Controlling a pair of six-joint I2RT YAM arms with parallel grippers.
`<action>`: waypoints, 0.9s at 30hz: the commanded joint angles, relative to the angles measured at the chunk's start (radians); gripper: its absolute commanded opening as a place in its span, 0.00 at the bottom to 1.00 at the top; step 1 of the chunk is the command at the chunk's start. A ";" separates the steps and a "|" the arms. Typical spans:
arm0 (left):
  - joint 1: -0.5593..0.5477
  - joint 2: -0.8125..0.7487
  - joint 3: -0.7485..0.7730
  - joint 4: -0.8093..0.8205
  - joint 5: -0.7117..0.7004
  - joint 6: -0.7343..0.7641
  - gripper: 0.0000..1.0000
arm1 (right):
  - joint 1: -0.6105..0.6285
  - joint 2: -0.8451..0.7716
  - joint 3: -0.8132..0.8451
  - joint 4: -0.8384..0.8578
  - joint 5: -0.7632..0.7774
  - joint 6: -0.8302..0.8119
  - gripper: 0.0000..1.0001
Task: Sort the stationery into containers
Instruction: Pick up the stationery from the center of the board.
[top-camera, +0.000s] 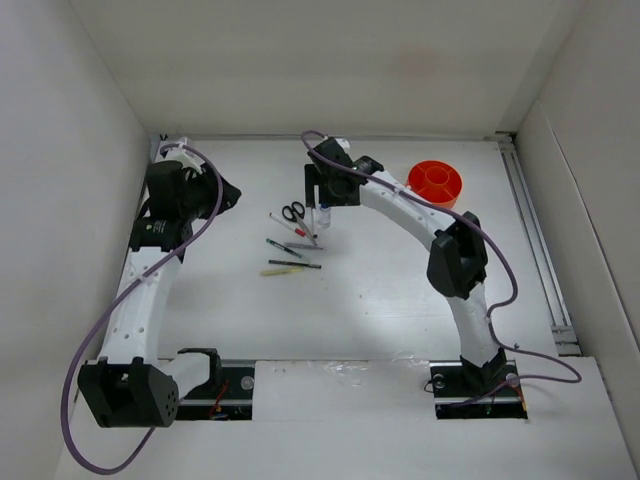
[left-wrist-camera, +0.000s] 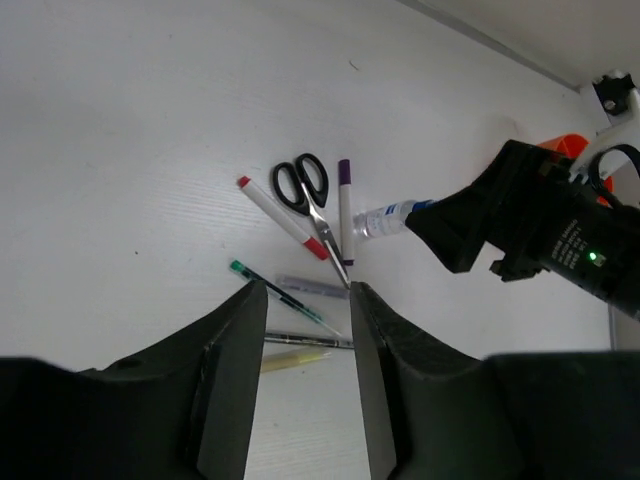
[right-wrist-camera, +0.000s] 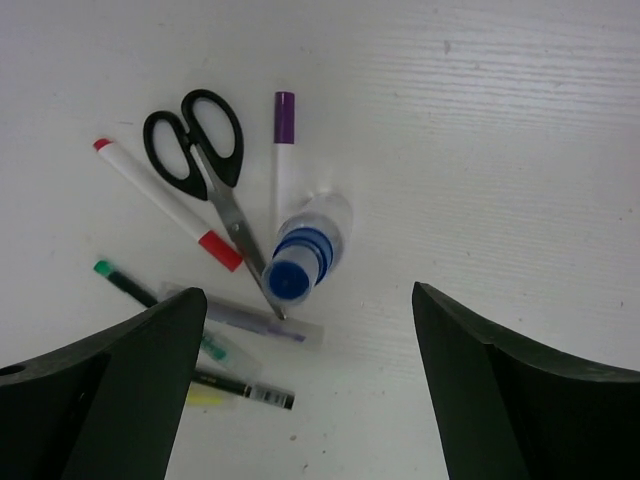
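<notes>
While right jaws gape wide and left jaws narrower, what the orange cup (top-camera: 435, 183) holds cannot be told

I read the desk (right-wrist-camera: 500, 120) as matt white with a fine wood-like grain. Scissors (right-wrist-camera: 228, 212): glossy black plastic handles, bare shiny metal blades. Glue bottle (right-wrist-camera: 305, 245): clear smooth plastic, blue plastic cap. Orange cup (top-camera: 435, 182): glossy plastic. Jaws in both my wrist views: matt black plastic.
</notes>
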 joint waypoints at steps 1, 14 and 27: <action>0.002 0.012 -0.009 -0.002 0.069 0.030 0.34 | 0.007 0.047 0.084 -0.047 0.059 -0.028 0.90; 0.002 -0.013 -0.023 -0.006 0.114 0.041 0.58 | -0.003 0.154 0.173 -0.038 0.068 0.001 0.25; -0.054 -0.003 -0.021 0.110 0.210 -0.039 0.58 | -0.362 -0.172 0.165 -0.084 0.149 0.055 0.05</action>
